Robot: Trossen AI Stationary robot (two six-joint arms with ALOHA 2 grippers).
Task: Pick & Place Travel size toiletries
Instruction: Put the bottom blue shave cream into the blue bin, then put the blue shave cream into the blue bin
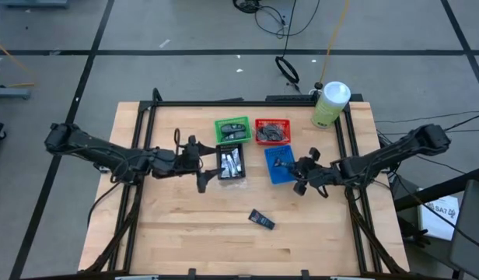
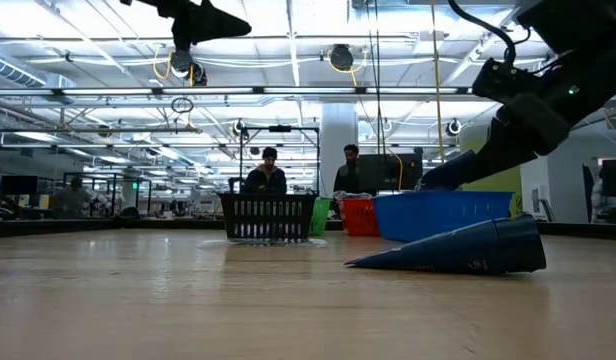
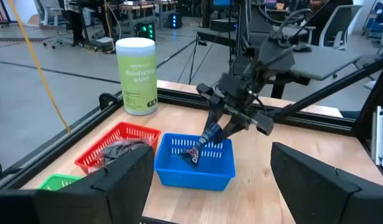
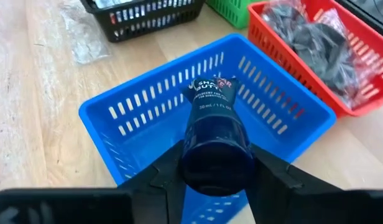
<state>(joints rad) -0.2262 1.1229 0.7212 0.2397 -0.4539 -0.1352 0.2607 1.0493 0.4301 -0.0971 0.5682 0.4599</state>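
Note:
A dark navy mini tube [image 4: 213, 134] hangs over the blue bin [image 4: 117, 124], with my right gripper [image 4: 217, 186] shut on it. In the high view that gripper [image 1: 299, 169] is at the blue bin's [image 1: 278, 165] right side. A second navy tube [image 1: 261, 219] lies flat on the table nearer the front edge, also in the low view [image 2: 468, 250]. My left gripper [image 1: 205, 163] stands open and off the table just left of the black bin [image 1: 230, 163], which holds silver-white tubes. It holds nothing. My right gripper pinches the navy tube by its round cap end [image 4: 204, 177], one finger on each side. The fingers [image 3: 224, 121] slant downward from the table's right side, along the tube. The tube's flat crimped end [image 3: 193, 155] points down into the blue bin; whether it touches the floor I cannot tell.
A green bin [image 1: 232, 130] and a red bin [image 1: 272, 131] with dark pieces stand behind the black and blue bins. A pale-green wipes bottle [image 1: 330, 103] stands at the far right corner. People show in the room beyond the table in the low view.

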